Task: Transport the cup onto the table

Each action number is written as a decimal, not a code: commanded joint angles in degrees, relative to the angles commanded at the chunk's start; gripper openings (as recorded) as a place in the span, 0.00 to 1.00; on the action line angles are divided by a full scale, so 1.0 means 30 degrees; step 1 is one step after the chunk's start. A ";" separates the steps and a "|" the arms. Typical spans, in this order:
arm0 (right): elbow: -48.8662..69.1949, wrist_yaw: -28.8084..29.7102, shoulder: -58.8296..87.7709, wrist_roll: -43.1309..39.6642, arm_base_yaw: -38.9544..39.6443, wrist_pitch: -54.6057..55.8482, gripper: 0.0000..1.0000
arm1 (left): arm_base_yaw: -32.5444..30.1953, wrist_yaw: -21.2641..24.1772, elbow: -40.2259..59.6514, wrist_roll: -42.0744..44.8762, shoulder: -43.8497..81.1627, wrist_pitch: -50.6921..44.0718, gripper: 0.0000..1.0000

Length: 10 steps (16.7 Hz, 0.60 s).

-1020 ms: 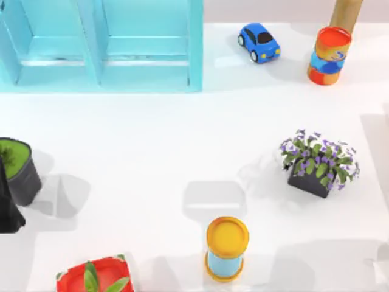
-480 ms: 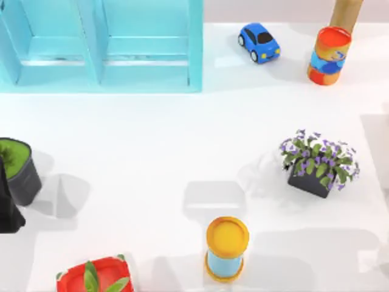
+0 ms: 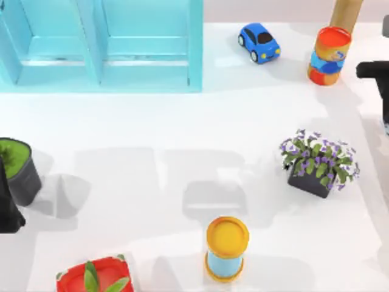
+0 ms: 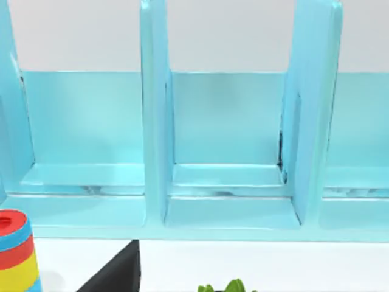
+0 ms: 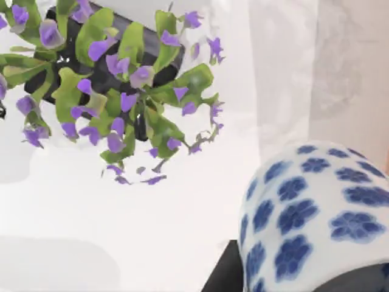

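Cup (image 5: 316,213), white with dark blue flowers, seen close under the right wrist camera, apparently carried by the right claw and hanging above the table (image 3: 152,128); fingers themselves hidden, so impossible to say whether clamped or slack; a dark part of the right arm (image 3: 377,76) reaching in at the table's 3 o'clock edge in the top view. Potted purple-flowered plant (image 3: 319,161) sitting nearest, toward 4 o'clock, leaves spreading wide; orange-and-blue can (image 3: 328,55) and blue toy car (image 3: 259,42) up near 1 o'clock; yellow-lidded cylinder (image 3: 227,248) at 6 o'clock; turquoise shelf unit (image 3: 100,45) filling 11 o'clock; green-topped dark pot (image 3: 18,167) at 9 o'clock and a red planter (image 3: 94,277) at 7 o'clock. Left arm parked at 9 o'clock, wrist camera facing the shelf; claw state cannot be told.

Step in hand, by judgement: carrying the cup to a bare spot. Best done by keeping the cup upright, steering clear of the plant's leaves, lowering slowly until the base rests flat on open white surface near the centre; releasing only then, and lifting straight up.
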 joint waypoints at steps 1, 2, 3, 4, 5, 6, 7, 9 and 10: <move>0.1759 0.0012 0.1256 0.1324 0.1333 -0.0333 0.00 | 0.0000 0.0000 0.0000 0.0000 0.0000 0.0000 1.00; 0.3495 0.0041 0.2509 0.2645 0.2670 -0.0662 0.00 | 0.0000 0.0000 0.0000 0.0000 0.0000 0.0000 1.00; 0.5167 0.0083 0.3740 0.3942 0.3993 -0.0986 0.00 | 0.0000 0.0000 0.0000 0.0000 0.0000 0.0000 1.00; 0.6726 0.0138 0.4926 0.5192 0.5273 -0.1302 0.00 | 0.0000 0.0000 0.0000 0.0000 0.0000 0.0000 1.00; 0.8165 0.0200 0.6057 0.6382 0.6497 -0.1608 0.00 | 0.0000 0.0000 0.0000 0.0000 0.0000 0.0000 1.00; 0.9466 0.0265 0.7118 0.7488 0.7644 -0.1901 0.00 | 0.0000 0.0000 0.0000 0.0000 0.0000 0.0000 1.00; 1.0612 0.0330 0.8090 0.8490 0.8689 -0.2173 0.00 | 0.0000 0.0000 0.0000 0.0000 0.0000 0.0000 1.00; 1.2345 0.0448 0.9654 1.0100 1.0371 -0.2616 0.00 | 0.0000 0.0000 0.0000 0.0000 0.0000 0.0000 1.00; 1.2918 0.0493 1.0209 1.0675 1.0965 -0.2773 0.00 | 0.0000 0.0000 0.0000 0.0000 0.0000 0.0000 1.00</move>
